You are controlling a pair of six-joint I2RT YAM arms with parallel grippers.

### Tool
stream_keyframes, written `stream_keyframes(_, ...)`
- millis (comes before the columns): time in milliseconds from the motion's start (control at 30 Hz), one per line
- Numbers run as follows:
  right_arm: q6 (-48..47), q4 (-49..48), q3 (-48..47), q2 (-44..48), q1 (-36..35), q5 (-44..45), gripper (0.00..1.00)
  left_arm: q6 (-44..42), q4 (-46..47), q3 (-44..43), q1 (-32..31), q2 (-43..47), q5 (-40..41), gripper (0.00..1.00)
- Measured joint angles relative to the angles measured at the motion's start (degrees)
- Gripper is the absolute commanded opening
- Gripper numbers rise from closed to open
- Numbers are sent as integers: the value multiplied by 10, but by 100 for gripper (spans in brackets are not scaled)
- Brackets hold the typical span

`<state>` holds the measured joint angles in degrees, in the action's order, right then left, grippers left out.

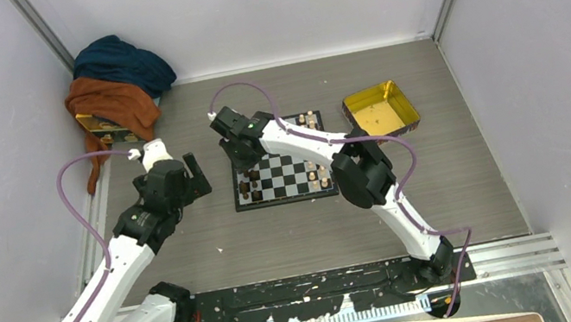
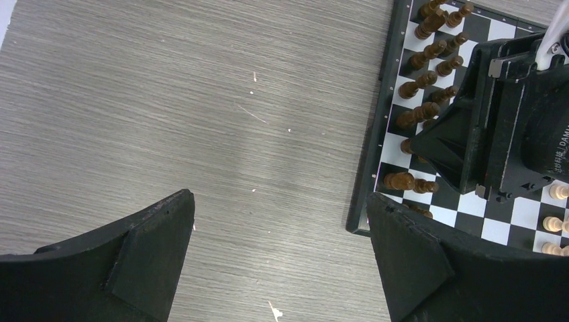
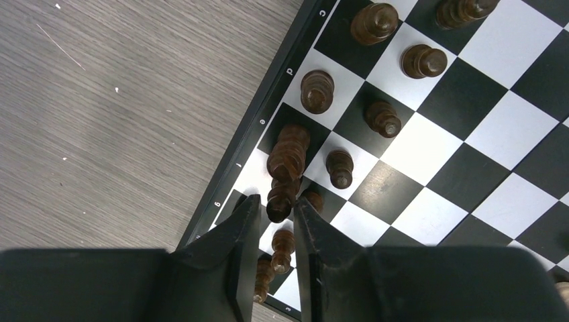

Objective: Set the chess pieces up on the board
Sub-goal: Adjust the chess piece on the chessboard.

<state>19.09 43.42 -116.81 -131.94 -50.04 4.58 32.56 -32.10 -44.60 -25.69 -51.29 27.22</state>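
The board [image 1: 285, 180] lies mid-table. Light-tan chess pieces [image 1: 307, 118] stand along its far right edge, more near its right side [image 1: 322, 178], and a few show at the edge of the left wrist view [image 2: 555, 225]. Dark brown pieces [image 3: 317, 90] crowd the left files. My right gripper [image 3: 276, 201] hangs low over the board's left edge [image 3: 268, 121]. Its jaws are narrowed around the head of a dark brown piece [image 3: 279, 206], with a sliver of gap on the left side. My left gripper [image 2: 278, 201] is wide open over bare table, left of the board [image 2: 376, 134].
A shiny yellow tray [image 1: 381, 110] stands just right of the board's far corner. A heap of blue and rust cloths [image 1: 115, 80] lies over a small box [image 1: 97, 127] in the far left corner. Grey walls close in both sides.
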Motion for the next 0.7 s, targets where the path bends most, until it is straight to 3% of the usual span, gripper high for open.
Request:
stream_keyframes(300,-7,3,-1,-1,0,0,15,0,0,1,0,0,0,100)
stream_keyframes(700,-10,3,-1,-1,0,0,14,0,0,1,0,-1,0,100)
